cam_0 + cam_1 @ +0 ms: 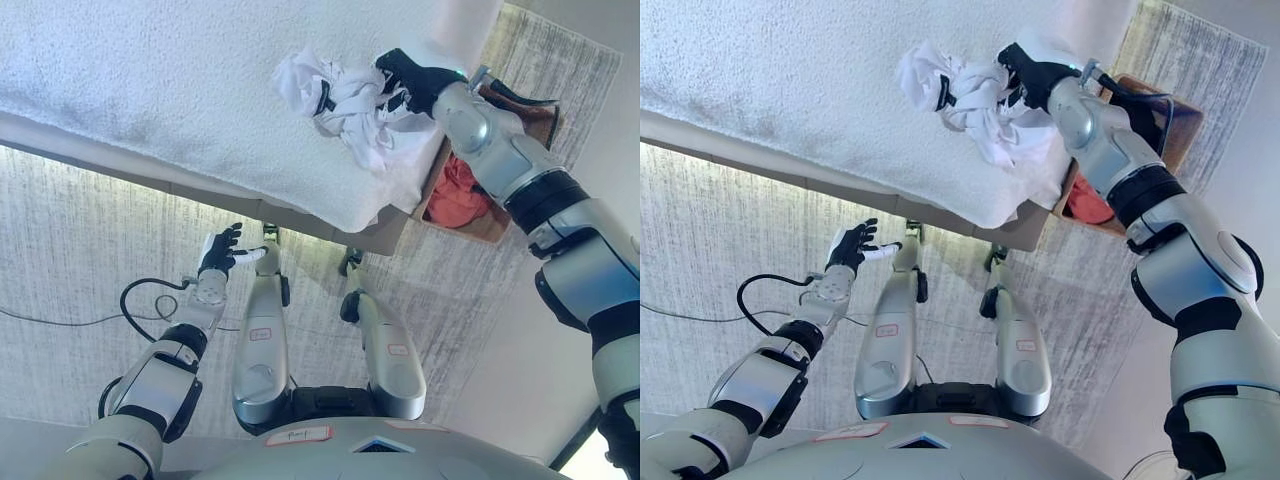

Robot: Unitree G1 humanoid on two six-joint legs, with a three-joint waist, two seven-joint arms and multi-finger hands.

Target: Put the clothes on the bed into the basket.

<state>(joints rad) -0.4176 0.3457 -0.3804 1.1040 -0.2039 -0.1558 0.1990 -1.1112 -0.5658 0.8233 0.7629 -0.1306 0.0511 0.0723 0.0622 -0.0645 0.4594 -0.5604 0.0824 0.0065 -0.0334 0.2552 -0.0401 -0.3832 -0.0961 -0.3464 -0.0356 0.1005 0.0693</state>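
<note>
A crumpled white garment with dark marks lies near the right edge of the white bed. My right hand reaches over the bed and its fingers are curled into the garment's right side; it also shows in the right eye view. A brown basket stands on the floor right of the bed, with an orange-red cloth inside. My left hand hangs open and empty below the bed's front edge.
The bed's beige base runs along the front edge. A light woven carpet covers the floor around the bed. A pale wall or floor strip lies to the right, beyond the basket.
</note>
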